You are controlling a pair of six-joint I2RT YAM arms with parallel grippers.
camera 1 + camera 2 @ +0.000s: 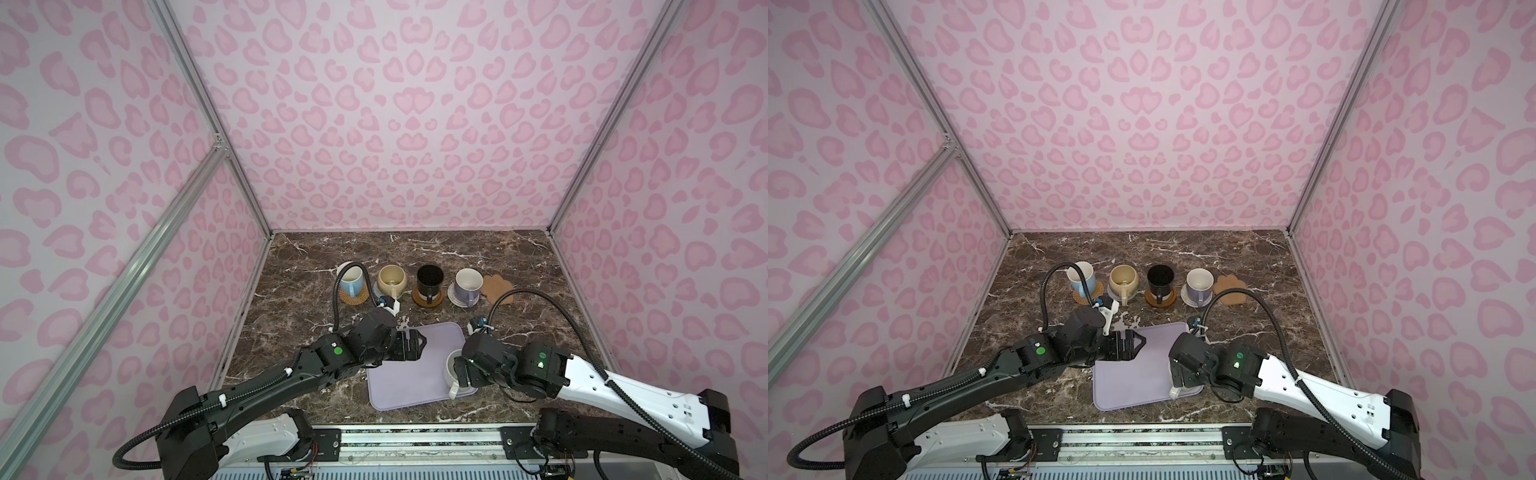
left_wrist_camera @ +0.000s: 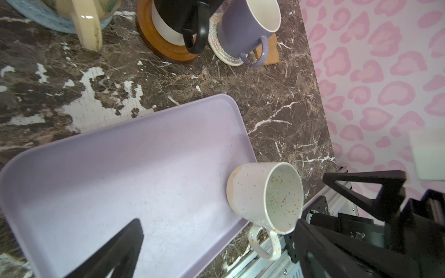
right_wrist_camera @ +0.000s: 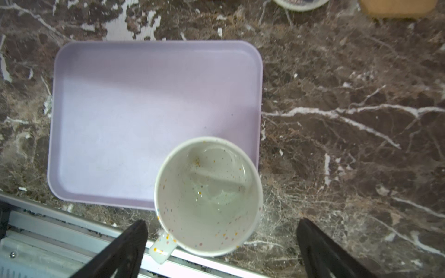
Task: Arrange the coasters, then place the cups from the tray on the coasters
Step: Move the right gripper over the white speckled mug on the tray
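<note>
At the back of the worktop (image 1: 519,266), a row of four cups, each upright on a coaster, from the left: blue cup (image 1: 351,280) on orange coaster (image 1: 361,298), yellow cup (image 1: 392,279) on blue-grey coaster (image 2: 43,18), black cup (image 1: 430,277) on brown coaster (image 1: 419,300), lavender cup (image 1: 466,283) on cream coaster (image 1: 455,298). Handles all turned toward the near edge. At the row's right end, just beside the cream one, the tan coaster (image 1: 496,286), flat on the worktop. Nearer, mid-worktop, the tray (image 1: 415,374), lying flat. On its near right corner, the speckled cup (image 3: 207,190) (orange flecks inside, seen from the right wrist), upright, handle poking out past the near rim. Right claw (image 3: 222,232) at that cup, jaws spread wide, one finger to each side of it and apart from the rim; grips nothing. Left claw (image 1: 417,347) over the tray's far left corner, likewise spread wide; holds nothing, well apart from the speckled cup.
</note>
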